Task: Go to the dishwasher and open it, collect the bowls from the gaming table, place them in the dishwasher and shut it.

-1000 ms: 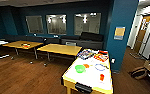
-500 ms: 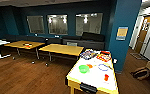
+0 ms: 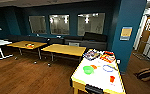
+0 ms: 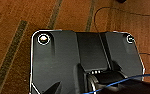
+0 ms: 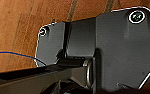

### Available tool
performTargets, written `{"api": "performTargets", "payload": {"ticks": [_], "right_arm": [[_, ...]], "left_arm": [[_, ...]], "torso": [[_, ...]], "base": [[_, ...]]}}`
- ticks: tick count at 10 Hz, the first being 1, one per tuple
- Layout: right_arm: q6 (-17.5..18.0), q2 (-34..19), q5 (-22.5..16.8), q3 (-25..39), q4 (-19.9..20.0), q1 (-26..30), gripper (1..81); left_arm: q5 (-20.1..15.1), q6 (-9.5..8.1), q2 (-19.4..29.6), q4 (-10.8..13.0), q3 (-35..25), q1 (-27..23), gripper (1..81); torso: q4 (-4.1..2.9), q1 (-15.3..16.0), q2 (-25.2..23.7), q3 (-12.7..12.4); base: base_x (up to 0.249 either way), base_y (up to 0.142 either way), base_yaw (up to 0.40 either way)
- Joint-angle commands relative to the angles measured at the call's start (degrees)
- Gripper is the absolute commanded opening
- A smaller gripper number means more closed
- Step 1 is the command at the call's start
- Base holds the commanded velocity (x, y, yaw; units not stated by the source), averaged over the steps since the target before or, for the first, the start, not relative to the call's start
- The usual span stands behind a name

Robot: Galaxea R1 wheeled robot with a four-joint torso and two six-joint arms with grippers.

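While the green bowl (image 3: 88, 69) sits on the gaming table (image 3: 78, 72), nothing is collected, so gathering, loading and closing the dishwasher remain, by my judgement. Whether either gripper is spread or pressed together, I cannot tell; both wrist views look down on wooden floor (image 4: 13, 30), so the bowl lies well apart from them. Yellow tables (image 3: 63, 49) stand before dark blue walls (image 3: 127, 15).

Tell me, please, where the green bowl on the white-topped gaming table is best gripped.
Probably by the rim of the green bowl, coming from above: it sits upright with its mouth open, near the left edge of the gaming table. An orange item lies close beside it, so the rim away from that looks freer.
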State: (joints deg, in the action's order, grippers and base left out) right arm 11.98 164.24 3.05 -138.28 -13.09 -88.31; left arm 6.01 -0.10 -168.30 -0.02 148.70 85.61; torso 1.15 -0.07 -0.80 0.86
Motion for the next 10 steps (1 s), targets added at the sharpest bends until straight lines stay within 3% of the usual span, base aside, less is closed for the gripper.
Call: {"api": "performTargets", "payload": {"ticks": [1, 10], "right_arm": [[-0.1, -0.6, -2.4, 0.6, -0.6, 3.2, 81.1], [-0.1, -0.6, -2.4, 0.6, -0.6, 3.1, 81.1]], "left_arm": [[-2.5, 0.19, 0.2, 0.3, -0.3, -3.3, 81.1], [-2.5, 0.19, 0.2, 0.3, -0.3, -3.3, 81.1]], "torso": [[0.0, 0.1, 0.0, 0.0], [0.0, 0.1, 0.0, 0.0]], "base": [[0.128, 0.109, 0.0], [0.136, 0.09, 0.0]]}}
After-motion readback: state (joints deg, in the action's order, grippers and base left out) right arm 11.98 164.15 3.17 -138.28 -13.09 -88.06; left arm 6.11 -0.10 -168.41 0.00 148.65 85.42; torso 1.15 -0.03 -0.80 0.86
